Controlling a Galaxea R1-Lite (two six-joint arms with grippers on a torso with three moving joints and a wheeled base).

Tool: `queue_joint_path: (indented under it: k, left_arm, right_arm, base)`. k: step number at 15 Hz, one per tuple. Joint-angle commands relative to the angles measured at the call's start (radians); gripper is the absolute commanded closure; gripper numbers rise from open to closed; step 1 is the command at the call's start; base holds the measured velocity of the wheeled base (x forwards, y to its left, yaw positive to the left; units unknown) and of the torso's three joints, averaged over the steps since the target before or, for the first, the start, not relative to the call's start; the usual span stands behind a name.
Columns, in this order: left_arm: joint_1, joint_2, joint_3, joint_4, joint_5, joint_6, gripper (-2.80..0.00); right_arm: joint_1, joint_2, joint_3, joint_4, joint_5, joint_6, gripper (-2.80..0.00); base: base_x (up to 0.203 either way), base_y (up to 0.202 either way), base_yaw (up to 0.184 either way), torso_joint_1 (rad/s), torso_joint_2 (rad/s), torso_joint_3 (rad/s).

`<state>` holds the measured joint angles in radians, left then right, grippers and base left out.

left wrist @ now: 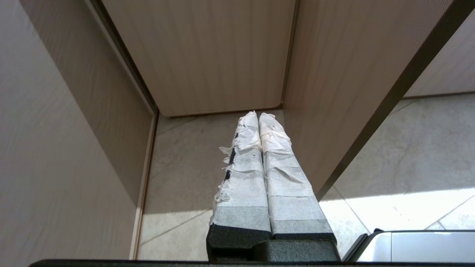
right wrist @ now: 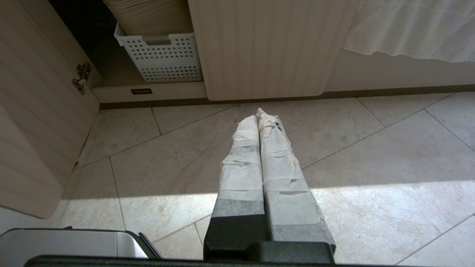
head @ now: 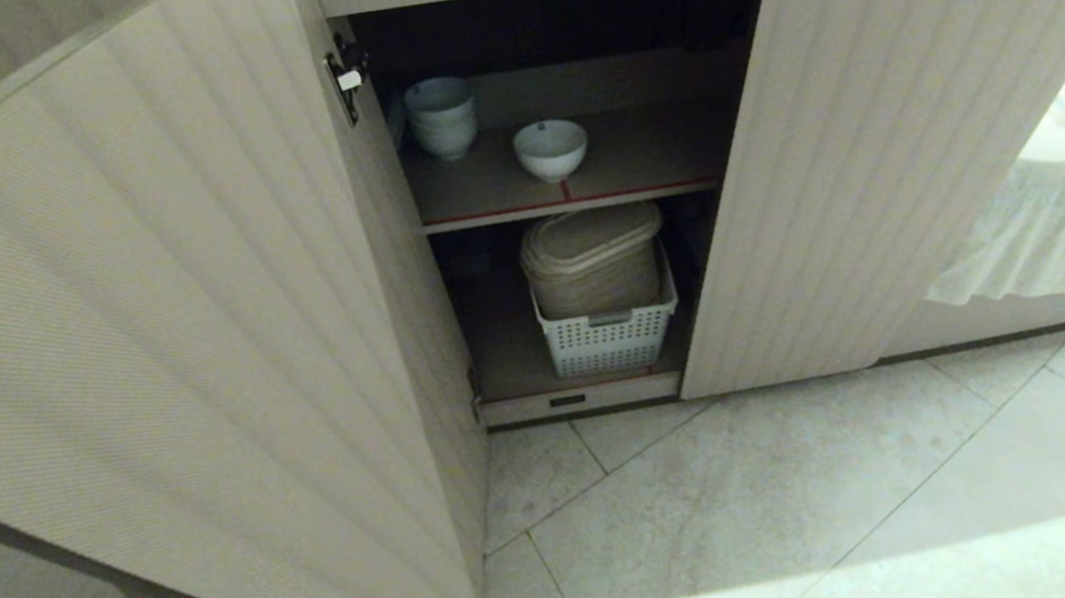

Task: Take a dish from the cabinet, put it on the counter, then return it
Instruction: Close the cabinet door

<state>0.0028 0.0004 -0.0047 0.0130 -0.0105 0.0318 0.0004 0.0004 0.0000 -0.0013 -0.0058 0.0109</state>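
Dish (head: 551, 148) sits on upper shelf (head: 637, 162) of open cabinet (head: 874, 130), looks light but fragile/slick ceramic, prob best pinched at rim; left gripper (left wrist: 258, 114) & right gripper (right wrist: 257, 113) both closed, empty, over floor.

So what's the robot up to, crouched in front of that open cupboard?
Nothing is being handled yet. The cabinet stands open, and the dish it is meant to fetch sits alone on the upper shelf, beside stacked bowls. A white basket sits on the shelf below. The left claw and right claw are both shut and empty, hanging low over the tiled floor.
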Motion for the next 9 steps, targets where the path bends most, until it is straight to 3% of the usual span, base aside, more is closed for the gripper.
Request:
queue_joint_path:
  k: [1, 4, 9]
  left_arm:
    - [0.0, 0.0, -0.002, 0.001, -0.007, 0.033, 0.0]
    - [0.001, 0.011, -0.044, 0.009, -0.032, 0.045, 0.0]
    - [-0.005, 0.168, -0.121, -0.02, -0.084, 0.022, 0.0]
  right_arm:
    - [0.0, 0.0, 0.0, 0.0, 0.0, 0.0, 0.0]
    - [0.001, 0.0, 0.0, 0.0, 0.0, 0.0, 0.0]
    - [0.0, 0.0, 0.0, 0.0, 0.0, 0.0, 0.0]
  base:
    - [0.0, 0.0, 0.0, 0.0, 0.0, 0.0]
    - [0.0, 0.0, 0.0, 0.0, 0.0, 0.0]
    - [0.0, 0.0, 0.0, 0.0, 0.0, 0.0]
